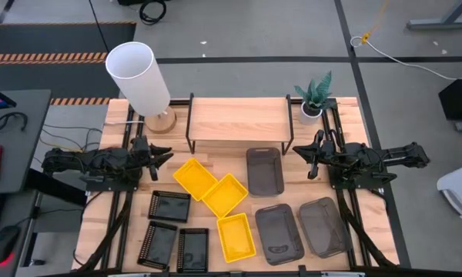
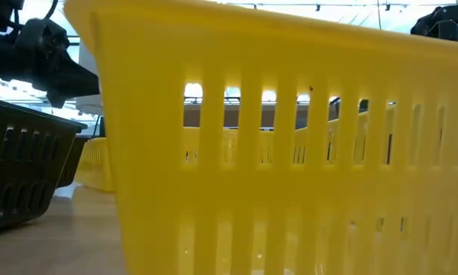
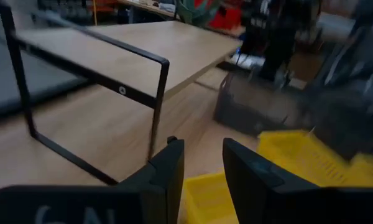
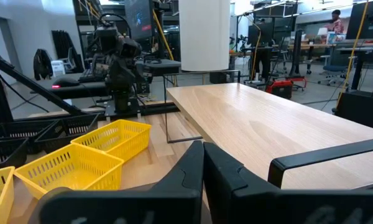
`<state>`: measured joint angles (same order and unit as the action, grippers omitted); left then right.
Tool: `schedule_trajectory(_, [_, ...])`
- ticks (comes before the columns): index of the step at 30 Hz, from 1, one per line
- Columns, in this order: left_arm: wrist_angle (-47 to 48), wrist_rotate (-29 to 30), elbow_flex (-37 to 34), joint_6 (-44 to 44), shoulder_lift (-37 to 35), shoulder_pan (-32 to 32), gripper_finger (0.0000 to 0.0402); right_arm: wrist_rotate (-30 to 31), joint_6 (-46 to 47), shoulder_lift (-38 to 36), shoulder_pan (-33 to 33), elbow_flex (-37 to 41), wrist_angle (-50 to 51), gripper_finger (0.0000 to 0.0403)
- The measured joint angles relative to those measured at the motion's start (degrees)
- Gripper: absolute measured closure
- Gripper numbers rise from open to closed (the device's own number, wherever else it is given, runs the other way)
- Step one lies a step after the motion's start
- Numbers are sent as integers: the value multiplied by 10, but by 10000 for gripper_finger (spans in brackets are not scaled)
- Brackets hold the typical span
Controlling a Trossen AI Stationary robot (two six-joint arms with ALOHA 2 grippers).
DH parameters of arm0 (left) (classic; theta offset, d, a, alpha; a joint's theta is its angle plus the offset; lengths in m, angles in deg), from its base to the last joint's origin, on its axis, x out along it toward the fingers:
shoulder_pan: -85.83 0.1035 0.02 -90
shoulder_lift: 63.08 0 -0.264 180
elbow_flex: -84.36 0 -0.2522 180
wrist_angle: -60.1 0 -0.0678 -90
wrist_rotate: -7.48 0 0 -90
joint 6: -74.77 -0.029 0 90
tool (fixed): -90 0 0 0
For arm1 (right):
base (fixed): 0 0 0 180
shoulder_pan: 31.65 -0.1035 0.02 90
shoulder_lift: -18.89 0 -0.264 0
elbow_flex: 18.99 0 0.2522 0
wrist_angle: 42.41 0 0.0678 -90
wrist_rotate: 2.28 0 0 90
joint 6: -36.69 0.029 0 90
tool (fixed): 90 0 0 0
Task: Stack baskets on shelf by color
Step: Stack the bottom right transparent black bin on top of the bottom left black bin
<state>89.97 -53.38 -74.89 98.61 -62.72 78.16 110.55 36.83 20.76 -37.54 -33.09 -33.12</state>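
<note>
Nine baskets (image 1: 234,192) loose on bench front, shelf (image 1: 239,118) bare; left gripper (image 3: 202,163) spread, right gripper (image 4: 202,163) pressed together

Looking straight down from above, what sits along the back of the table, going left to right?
Lamp → shelf → potted plant.
</note>
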Motion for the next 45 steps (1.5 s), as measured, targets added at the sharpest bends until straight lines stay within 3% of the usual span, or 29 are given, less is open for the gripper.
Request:
schedule_trajectory(7, [-21,1,0,144,0,0,285,11,3,0,4,0,-95,389])
schedule_trajectory(9, [-26,1,0,161,0,0,285,28,62,0,9,0,-150,389])
schedule_trajectory(12, [-26,1,0,150,0,0,285,63,196,0,19,0,-200,389])
schedule_trajectory(14, [-26,2,0,134,0,0,285,47,249,0,25,-1,-207,389])
schedule_trajectory(18, [-26,1,0,129,0,0,285,-69,252,18,33,-29,-179,389])
schedule_trajectory(20, [-26,1,0,130,0,0,285,-89,262,39,35,-49,-165,389])
schedule_trajectory(27, [-26,1,0,130,0,0,285,-92,323,142,37,-125,-132,389])
schedule_trajectory(32, [-25,1,0,130,0,0,285,-85,402,201,37,-150,-258,389])
schedule_trajectory(39, [-25,1,0,130,0,0,285,-42,420,226,37,-151,-427,389])
schedule_trajectory(43, [-25,1,0,130,0,0,285,-88,409,226,37,-151,-424,389])
schedule_trajectory(45, [-25,1,0,130,0,0,285,-97,418,230,37,-160,-375,390])
